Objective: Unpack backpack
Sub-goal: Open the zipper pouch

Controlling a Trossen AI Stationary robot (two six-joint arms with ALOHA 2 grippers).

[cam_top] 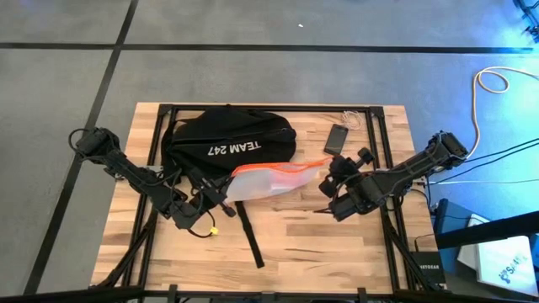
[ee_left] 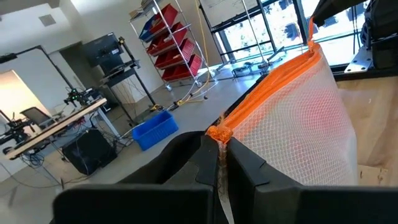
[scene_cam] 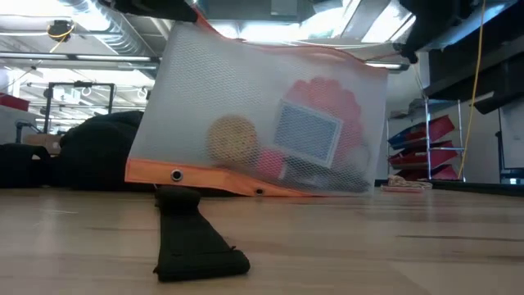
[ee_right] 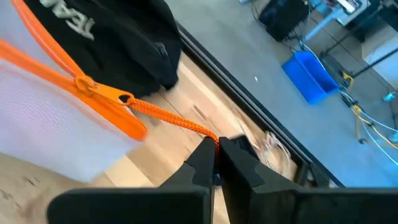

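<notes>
Stretching mesh pouch (cam_top: 268,181) lengthwise between both arms: left gripper (ee_left: 219,163) pinching one end, right gripper (ee_right: 216,160) pinching its orange cord (ee_right: 171,119), backpack (cam_top: 227,143) lying just behind.

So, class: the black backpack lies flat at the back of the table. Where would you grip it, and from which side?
Grip a strap, the one trailing toward the front edge, coming straight down. It lies flat and clear of the mesh pouch that both grippers, left and right, hold across the backpack.
</notes>
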